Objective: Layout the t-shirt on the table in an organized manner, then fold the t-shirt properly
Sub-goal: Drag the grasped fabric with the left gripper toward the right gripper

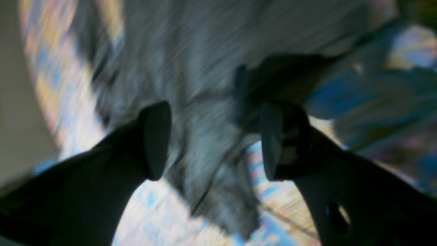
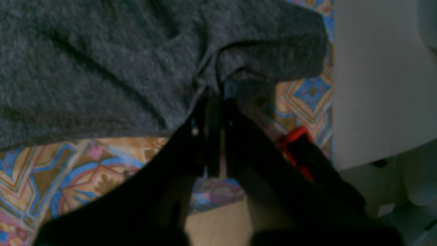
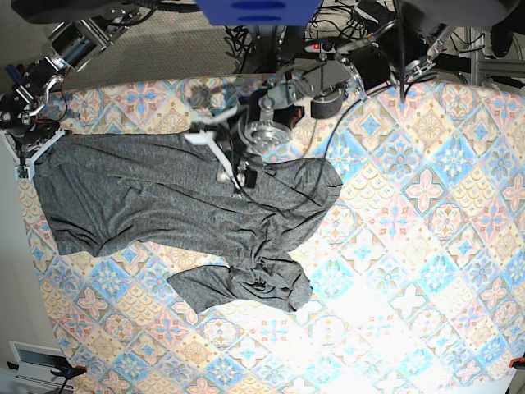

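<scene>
The dark-grey t-shirt (image 3: 164,197) lies spread across the left half of the table (image 3: 410,246), with a bunched, folded-over part (image 3: 254,287) at its near side. At the shirt's far left corner my right gripper (image 3: 31,158) is shut on the fabric. The right wrist view shows the jaws of that gripper (image 2: 213,97) pinched on the t-shirt (image 2: 102,68) at its edge, over the table (image 2: 102,164). My left gripper (image 3: 238,176) hangs over the shirt's upper middle. In the blurred left wrist view this gripper (image 1: 215,140) stands open, the t-shirt (image 1: 205,68) beyond it, nothing between its fingers (image 1: 155,140).
Arm bases and cables (image 3: 328,74) crowd the table's far edge. A red clamp (image 2: 295,141) sits at the table edge beside my right gripper, with pale floor (image 2: 375,85) beyond. The right half of the table shows only patterned cloth.
</scene>
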`<state>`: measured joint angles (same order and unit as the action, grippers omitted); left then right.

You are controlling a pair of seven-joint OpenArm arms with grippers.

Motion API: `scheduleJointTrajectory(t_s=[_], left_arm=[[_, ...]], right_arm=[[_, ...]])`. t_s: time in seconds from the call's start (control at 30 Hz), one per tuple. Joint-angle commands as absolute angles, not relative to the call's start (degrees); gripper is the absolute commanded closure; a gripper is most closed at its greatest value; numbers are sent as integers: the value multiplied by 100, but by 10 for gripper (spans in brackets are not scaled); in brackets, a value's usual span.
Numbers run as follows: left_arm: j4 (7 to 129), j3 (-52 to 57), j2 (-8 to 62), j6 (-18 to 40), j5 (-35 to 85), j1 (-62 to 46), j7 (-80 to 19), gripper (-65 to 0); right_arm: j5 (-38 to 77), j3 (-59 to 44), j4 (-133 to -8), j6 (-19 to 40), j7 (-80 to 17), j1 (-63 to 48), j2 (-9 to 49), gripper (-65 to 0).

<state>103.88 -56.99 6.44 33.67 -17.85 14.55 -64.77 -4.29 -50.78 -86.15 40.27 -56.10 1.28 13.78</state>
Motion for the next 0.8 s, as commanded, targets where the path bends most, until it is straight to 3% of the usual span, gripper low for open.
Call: scheduleJointTrajectory(t_s=[0.0,0.4,0.77], left_arm=[[10422,-5622,611,3310,-1912,1499,-6501,-392],[9253,-5130,435,3310,-1903,1191,-5508,-373],[8840,-4927,286,3310,-1903,1235,-5385,-351]], right_arm=[[-400,-5095,-8716,4000,-5543,198,1516,0],[-400,-5095,-8716,4000,-5543,171,1516,0],[-400,-5095,-8716,4000,-5543,180,1516,0]])
